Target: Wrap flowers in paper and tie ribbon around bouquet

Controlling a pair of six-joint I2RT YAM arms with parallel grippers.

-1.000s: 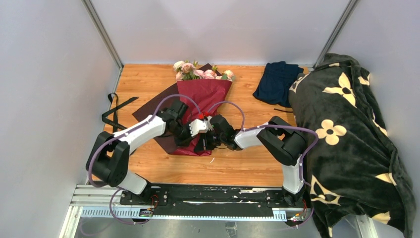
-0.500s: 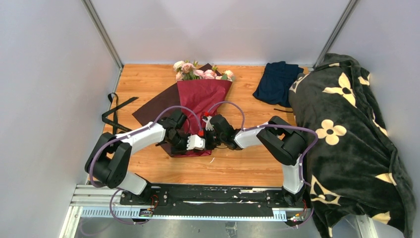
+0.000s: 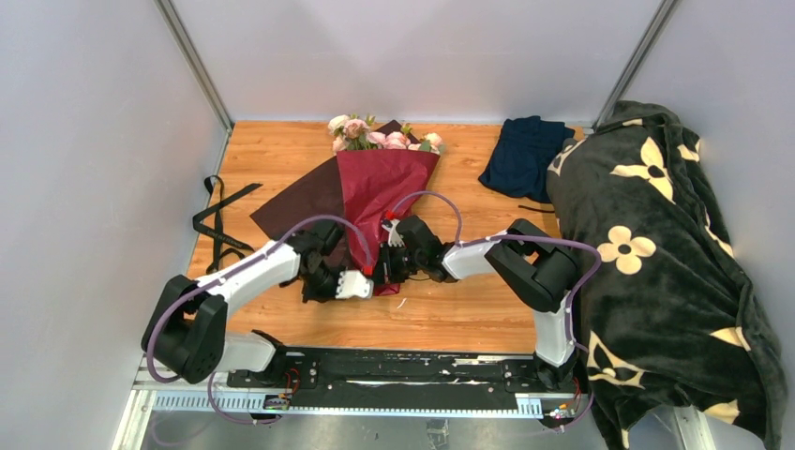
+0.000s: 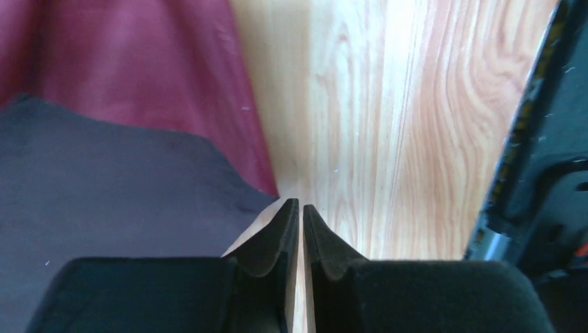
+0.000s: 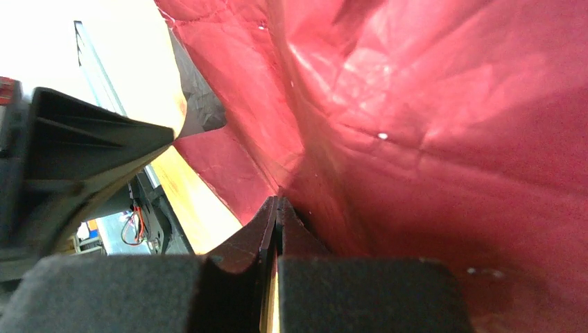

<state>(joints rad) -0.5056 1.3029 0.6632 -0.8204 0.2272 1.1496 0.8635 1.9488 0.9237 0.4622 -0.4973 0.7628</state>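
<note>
Burgundy paper (image 3: 380,183): mid-worktop (image 3: 469,309), half round our flowers (image 3: 375,136).
Right tool (image 5: 277,202): pinching its lower fold.
Left tool (image 4: 299,206): nearly closed, empty.
Tip: we'd fold the loose side over snugly.

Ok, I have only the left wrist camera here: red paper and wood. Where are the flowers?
Observer: The flowers lie at the far end of the paper, with the blooms sticking out beyond it.
Operator: And the ribbon?
Observer: The ribbon lies near the left edge of the table, apart from the paper.
Operator: What is the right gripper doing?
Observer: The right gripper is shut on the paper's near end.
</note>
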